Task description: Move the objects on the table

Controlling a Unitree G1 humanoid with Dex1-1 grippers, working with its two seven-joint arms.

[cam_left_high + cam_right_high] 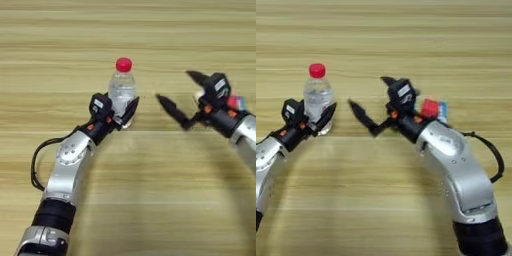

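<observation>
A small clear plastic bottle (122, 89) with a red cap (123, 64) stands upright on the table (160, 200), left of centre. My left gripper (118, 113) reaches in from the lower left and is shut on the bottle's lower part, one black finger on each side. To the right of the bottle, and apart from it, my right gripper (370, 93) is wide open with nothing between its fingers. One of its fingertips (354, 106) points toward the bottle. A small red cube (430, 108) and part of a blue-and-white tube (443, 112) lie just behind the right wrist.
A black cable (35, 165) loops beside the left forearm, and another cable (496, 155) runs beside the right arm. Bare wooden table stretches across the far side and the near middle.
</observation>
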